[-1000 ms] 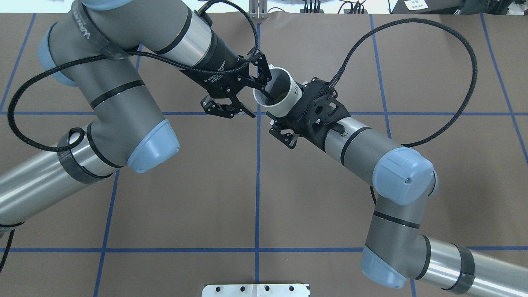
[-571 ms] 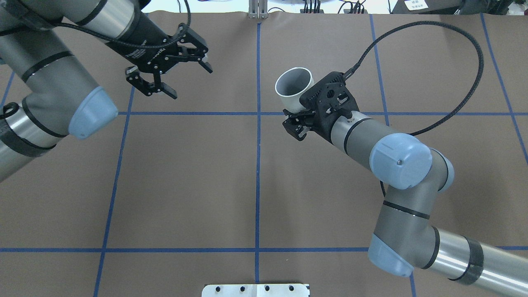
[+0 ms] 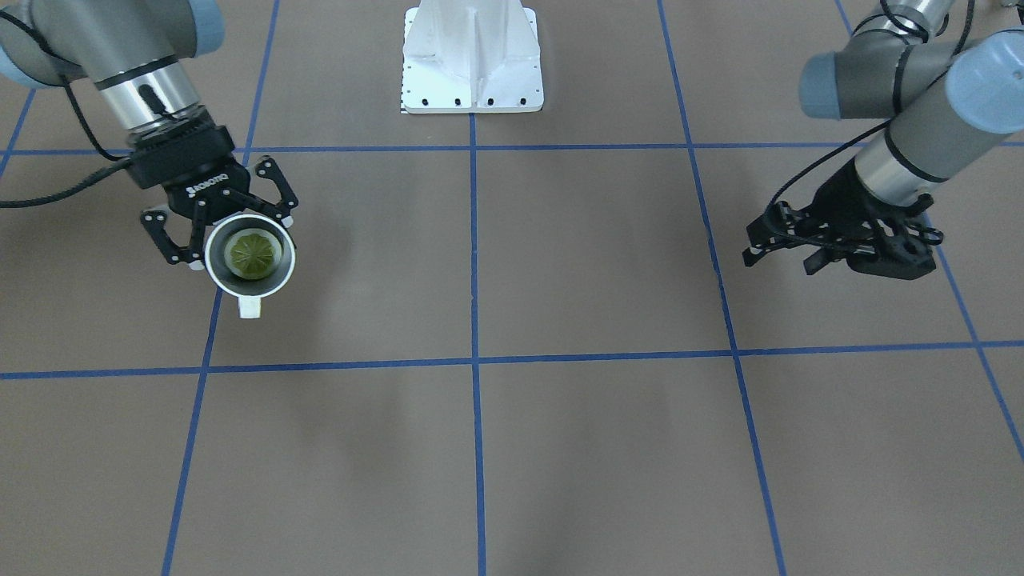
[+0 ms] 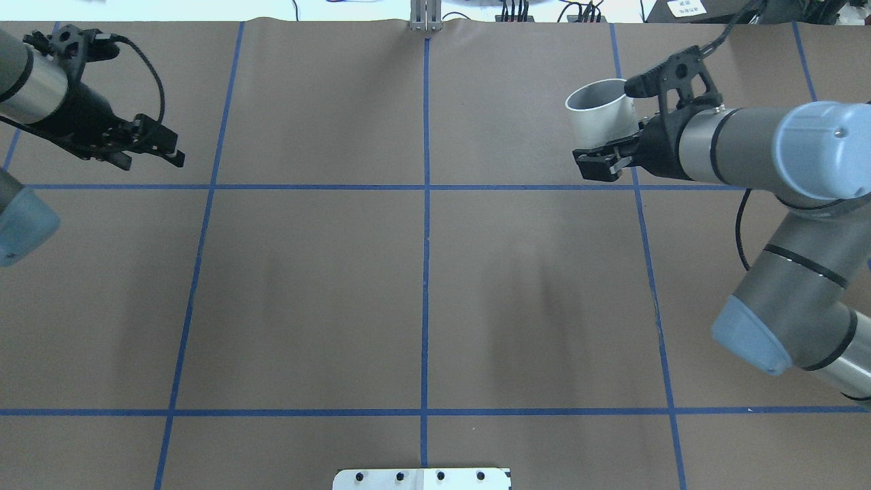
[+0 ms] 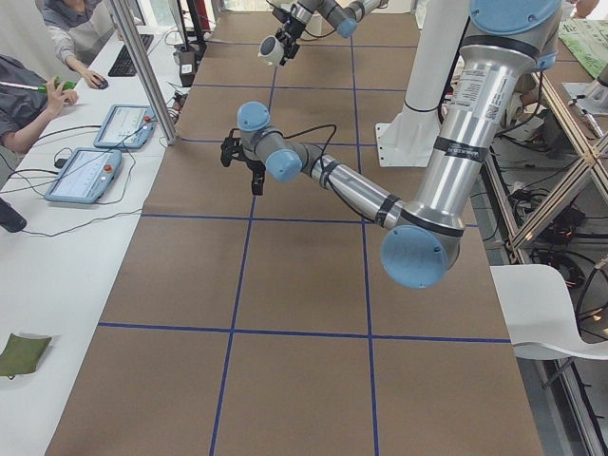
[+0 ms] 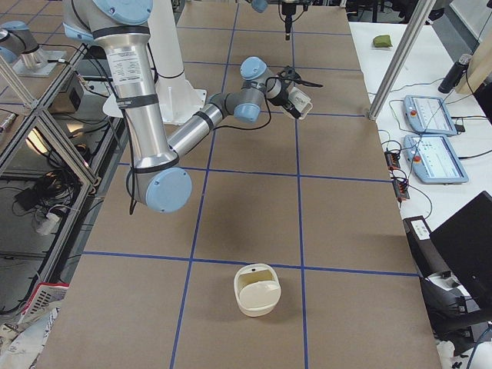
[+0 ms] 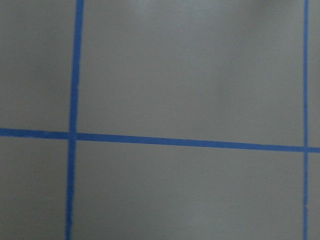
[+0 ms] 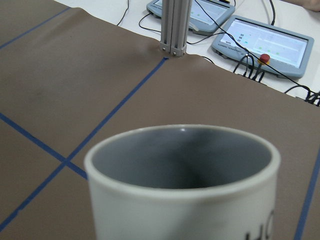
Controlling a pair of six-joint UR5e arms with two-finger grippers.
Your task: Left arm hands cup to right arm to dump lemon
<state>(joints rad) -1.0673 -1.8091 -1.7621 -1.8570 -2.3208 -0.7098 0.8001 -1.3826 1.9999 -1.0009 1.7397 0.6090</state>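
- At the far left, the grey-silver tubular left arm (image 4: 34, 88), with a light-blue joint cap, carries the black open-frame left gripper (image 4: 169, 150). Its thin fingers stand apart with nothing between them, above bare tabletop.
- The table (image 4: 306, 272) is covered in flat, matte brown sheeting, ruled into large squares by blue tape lines (image 4: 425, 204).
- A white metal base plate (image 3: 472, 72) with small dark bolt heads sits on the centre line at the table's edge nearest the robot.
- At the far right, the grey-silver tubular right arm (image 4: 742, 146), also capped in light blue, ends in the black linkage-finger right gripper (image 3: 228, 226) lettered ROBOTIQ. Its fingers are clamped on the outside of the cup.
- The small off-white glazed ceramic cup (image 4: 602, 116) is cylindrical, with a grey inside, one loop handle (image 3: 250, 308) and dark block lettering on its wall. It is held off the table over the far right squares, mouth facing up and away from the robot.
- A round yellow-green lemon (image 3: 252, 254), its cut face showing radial segments, lies in the bottom of the cup.
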